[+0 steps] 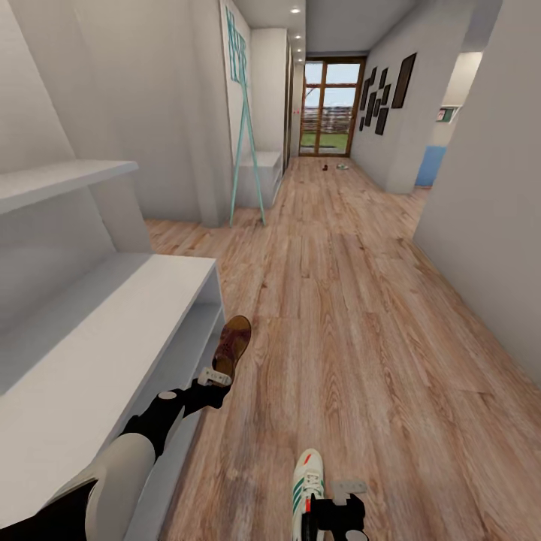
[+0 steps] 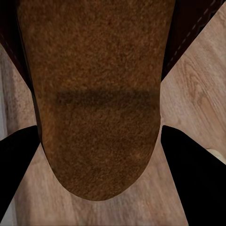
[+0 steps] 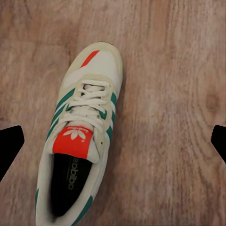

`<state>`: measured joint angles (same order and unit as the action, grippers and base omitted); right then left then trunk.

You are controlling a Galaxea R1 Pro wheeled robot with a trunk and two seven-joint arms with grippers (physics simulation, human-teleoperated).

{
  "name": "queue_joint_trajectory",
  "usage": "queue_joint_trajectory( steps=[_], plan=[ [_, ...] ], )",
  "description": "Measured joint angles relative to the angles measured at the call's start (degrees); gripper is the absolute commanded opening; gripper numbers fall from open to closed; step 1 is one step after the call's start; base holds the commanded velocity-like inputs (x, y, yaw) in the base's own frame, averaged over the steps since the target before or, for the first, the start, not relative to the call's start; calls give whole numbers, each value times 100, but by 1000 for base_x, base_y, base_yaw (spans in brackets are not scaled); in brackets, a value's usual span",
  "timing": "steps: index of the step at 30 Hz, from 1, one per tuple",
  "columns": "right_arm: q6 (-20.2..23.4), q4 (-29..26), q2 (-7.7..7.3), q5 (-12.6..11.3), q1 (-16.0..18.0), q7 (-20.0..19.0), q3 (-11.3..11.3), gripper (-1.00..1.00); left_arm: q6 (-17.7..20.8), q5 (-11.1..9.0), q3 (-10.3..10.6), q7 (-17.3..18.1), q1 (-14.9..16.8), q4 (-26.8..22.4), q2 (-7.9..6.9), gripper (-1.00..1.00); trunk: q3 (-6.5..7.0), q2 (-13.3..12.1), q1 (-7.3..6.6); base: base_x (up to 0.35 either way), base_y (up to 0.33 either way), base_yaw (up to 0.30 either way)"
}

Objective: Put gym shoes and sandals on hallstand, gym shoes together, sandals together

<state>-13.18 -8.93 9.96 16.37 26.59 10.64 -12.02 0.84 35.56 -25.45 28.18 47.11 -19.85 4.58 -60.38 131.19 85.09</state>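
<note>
Left gripper (image 1: 225, 373): closed on a brown sandal (image 1: 232, 346), held above the floor (image 1: 353, 315) just beside the hallstand (image 1: 113, 330), at its 3 o'clock edge.
Sandal, left wrist view: felt-like tan sole (image 2: 96, 103), rounded end, between two dark fingers (image 2: 14, 160).
Right gripper (image 1: 334, 511): spread wide, grasping nothing; fingers (image 3: 9, 143) flank a gym shoe (image 3: 82, 136).
Gym shoe: on the planks, under the right gripper; white, green stripes, red tongue.
Room: long corridor, grainy wood planks, glazed door (image 1: 330, 109) at 12 o'clock.
</note>
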Motion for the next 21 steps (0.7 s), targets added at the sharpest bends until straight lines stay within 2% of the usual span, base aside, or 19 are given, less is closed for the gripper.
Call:
queue_joint_trajectory(
  steps=[7, 21],
  plan=[
    [0, -11, 0, -1, 1, 9, -1, 100, 4, 8, 4, 1, 2, 0, -5, -100, -124, 239, 131, 0, 0, 103],
    [0, -234, 0, -112, 1, 12, -1, 100, -5, 7, 4, 10, 17, 0, 1, -100, -459, 800, 439, 0, 0, 194]
  ],
)
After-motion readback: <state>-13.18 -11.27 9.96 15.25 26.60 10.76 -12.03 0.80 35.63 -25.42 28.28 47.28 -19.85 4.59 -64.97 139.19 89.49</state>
